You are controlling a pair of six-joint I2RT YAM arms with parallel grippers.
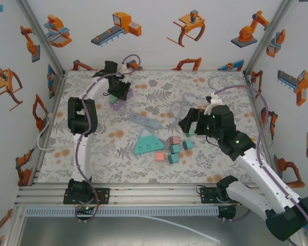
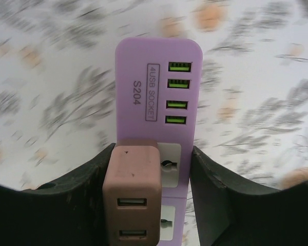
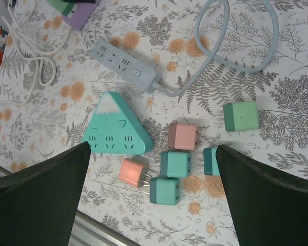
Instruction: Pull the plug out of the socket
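While left fingers [image 2: 66, 205] clamp plug [image 2: 132, 200] and socket [image 2: 159, 77], arm outstretched, right fingers [image 3: 36, 200] apart.

The socket [image 2: 156, 92] is purple with green ports [image 2: 178, 67], the plug [image 2: 132, 200] dusty pink-brown, the cloth [image 2: 256, 61] white with grey ferns and orange flowers.

Left arm [image 1: 80, 149] was stretched to the upper left, left gripper [image 2: 151, 154] pinched onto the socket [image 2: 138, 77]. Right gripper [image 3: 153, 147] hung wide open, center-right, facing left.
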